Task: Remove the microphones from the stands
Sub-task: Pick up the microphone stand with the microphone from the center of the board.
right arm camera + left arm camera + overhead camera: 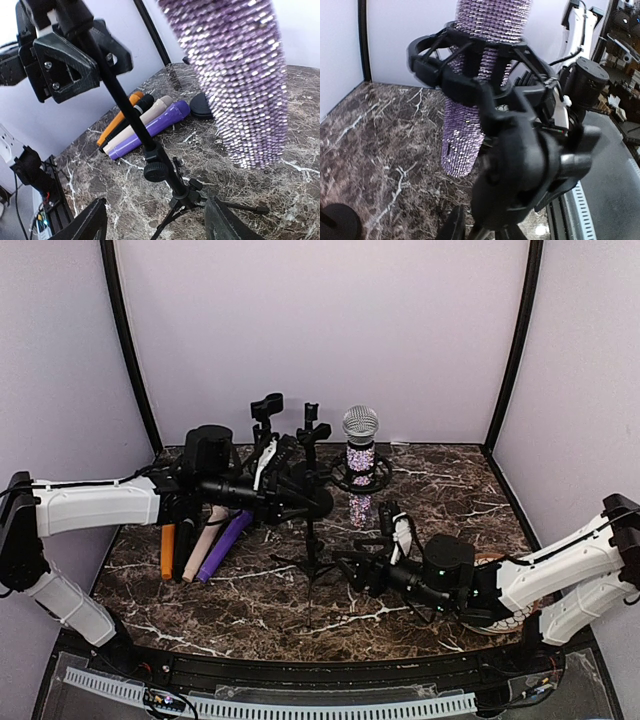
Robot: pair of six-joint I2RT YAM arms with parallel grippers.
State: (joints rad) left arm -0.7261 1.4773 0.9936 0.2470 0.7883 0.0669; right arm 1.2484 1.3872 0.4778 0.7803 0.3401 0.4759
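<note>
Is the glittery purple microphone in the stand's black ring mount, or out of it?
In. The glittery purple microphone stands upright, its body passing through the black ring mount, silver mesh head above the ring.

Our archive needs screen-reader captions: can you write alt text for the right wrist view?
A glittery purple microphone fills the upper right beside a black stand pole gripped by the left gripper. Four microphones lie on the marble table; the right gripper, fingers apart, flanks the tripod base.
</note>
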